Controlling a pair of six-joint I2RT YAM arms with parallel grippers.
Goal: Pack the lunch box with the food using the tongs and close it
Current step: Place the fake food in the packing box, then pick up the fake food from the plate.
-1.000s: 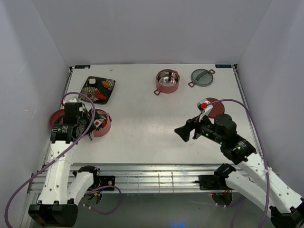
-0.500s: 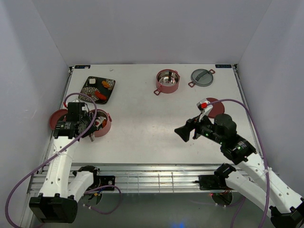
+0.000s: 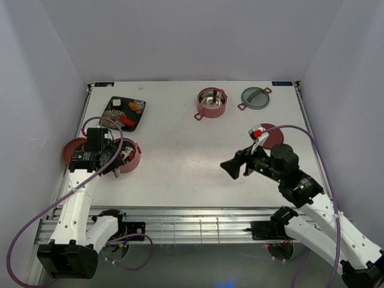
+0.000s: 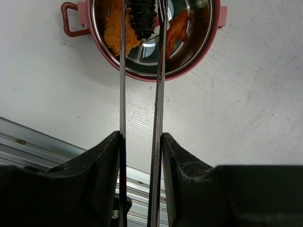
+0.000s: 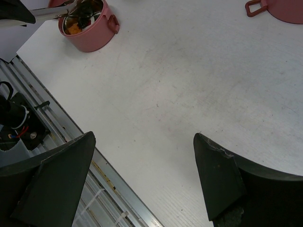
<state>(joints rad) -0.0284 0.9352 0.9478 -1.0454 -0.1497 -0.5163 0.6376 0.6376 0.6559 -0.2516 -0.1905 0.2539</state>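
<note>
My left gripper (image 4: 140, 137) is partly open on the silver tongs (image 4: 158, 94), one arm against each finger. The tongs reach out over a dark-red lunch box bowl (image 4: 142, 77) at the table's left. Inside lie an orange food piece (image 4: 113, 33), a dark piece (image 4: 142, 16) between the tong arms, and an orange-red piece (image 4: 177, 28). The tong tips run out of the wrist view. In the top view the left gripper (image 3: 108, 159) is at that bowl (image 3: 137, 157). My right gripper (image 3: 231, 168) hangs open over bare table, holding nothing.
A dark patterned plate (image 3: 114, 103) with food pieces sits at the back left. A second red bowl (image 3: 211, 102) and the grey lid (image 3: 255, 97) stand at the back. Red disc lids lie at the left edge (image 3: 71, 150) and behind the right arm (image 3: 273, 133).
The left arm has shifted slightly over the bowl and the tong arms have spread a little. The right arm has not moved.
</note>
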